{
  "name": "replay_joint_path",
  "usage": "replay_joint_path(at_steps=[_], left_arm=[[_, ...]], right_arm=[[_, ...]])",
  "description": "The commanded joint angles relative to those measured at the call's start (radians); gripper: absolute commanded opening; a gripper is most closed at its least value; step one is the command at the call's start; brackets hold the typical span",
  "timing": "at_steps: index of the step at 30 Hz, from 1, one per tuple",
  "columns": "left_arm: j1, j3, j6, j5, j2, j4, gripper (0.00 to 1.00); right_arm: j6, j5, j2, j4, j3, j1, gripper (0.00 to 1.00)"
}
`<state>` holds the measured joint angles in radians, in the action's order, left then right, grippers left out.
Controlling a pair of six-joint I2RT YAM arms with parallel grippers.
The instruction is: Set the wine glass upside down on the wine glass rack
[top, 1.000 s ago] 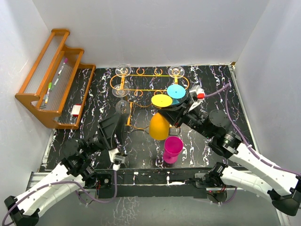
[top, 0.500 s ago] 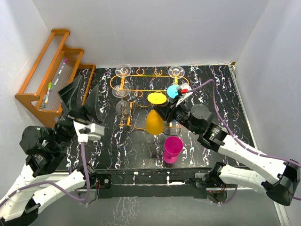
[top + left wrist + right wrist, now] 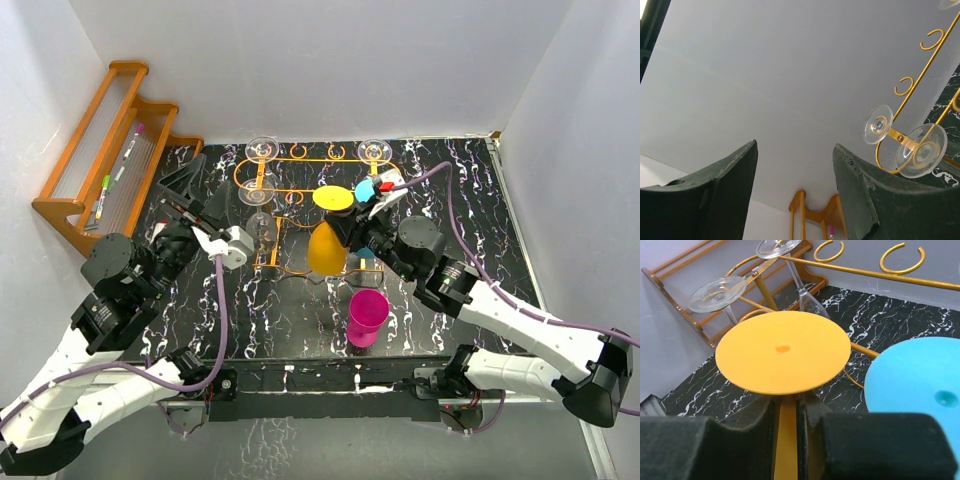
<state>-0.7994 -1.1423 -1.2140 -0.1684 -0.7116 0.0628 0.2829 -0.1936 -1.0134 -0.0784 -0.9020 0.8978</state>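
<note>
The wine glass rack [image 3: 310, 160] is an orange wire stand at the back middle of the table. Three clear glasses hang upside down in it, such as one at the back left [image 3: 262, 148]. My right gripper [image 3: 350, 228] is shut on the stem of a yellow wine glass [image 3: 326, 250], held upside down with its round base [image 3: 783, 351] uppermost, at the rack's front edge. In the right wrist view my right gripper [image 3: 785, 427] clamps the yellow stem. A blue glass base [image 3: 920, 385] is just to its right. My left gripper [image 3: 795, 146] is open, empty and raised left of the rack [image 3: 920, 80].
A magenta cup [image 3: 367, 315] stands upright in front of the yellow glass. A brown wooden stepped shelf [image 3: 110, 160] holding pens leans at the back left. White walls enclose the black marble table [image 3: 450, 180].
My right gripper has carried the yellow glass back and left toward the rack. My left arm has risen higher and swung left, its gripper now up beside the rack's left end.
</note>
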Motion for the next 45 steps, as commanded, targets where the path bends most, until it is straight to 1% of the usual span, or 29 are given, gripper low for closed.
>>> replay_joint_path(at_steps=[1,12,19,24,25,28,36,41,45], left_arm=[[0.006,0.015,0.011,-0.029,0.028,-0.04,0.6],[0.007,0.026,0.012,-0.024,0.038,-0.029,0.59],[0.008,0.045,0.007,-0.016,0.045,-0.037,0.58],[0.009,0.051,0.011,-0.011,0.051,-0.022,0.61],[0.01,0.052,0.012,-0.011,0.051,-0.021,0.62],[0.011,0.053,0.013,-0.007,0.054,-0.02,0.62],[0.014,0.053,0.012,-0.001,0.057,-0.018,0.62],[0.015,0.056,0.012,0.001,0.06,-0.018,0.62],[0.016,0.056,0.011,0.002,0.061,-0.018,0.62]], right_arm=[[-0.028,-0.066,-0.009,-0.039,-0.059,0.019,0.08],[-0.039,-0.156,0.008,-0.002,-0.064,0.046,0.08],[-0.069,-0.226,-0.014,0.008,-0.074,0.083,0.08],[-0.078,-0.257,-0.022,0.008,-0.078,0.094,0.08],[-0.082,-0.263,-0.023,0.006,-0.078,0.095,0.08],[-0.094,-0.285,-0.027,-0.001,-0.075,0.102,0.17],[-0.129,-0.331,-0.057,-0.039,-0.078,0.123,0.16],[-0.149,-0.395,-0.07,-0.073,-0.081,0.147,0.15],[-0.164,-0.432,-0.072,-0.093,-0.081,0.16,0.19]])
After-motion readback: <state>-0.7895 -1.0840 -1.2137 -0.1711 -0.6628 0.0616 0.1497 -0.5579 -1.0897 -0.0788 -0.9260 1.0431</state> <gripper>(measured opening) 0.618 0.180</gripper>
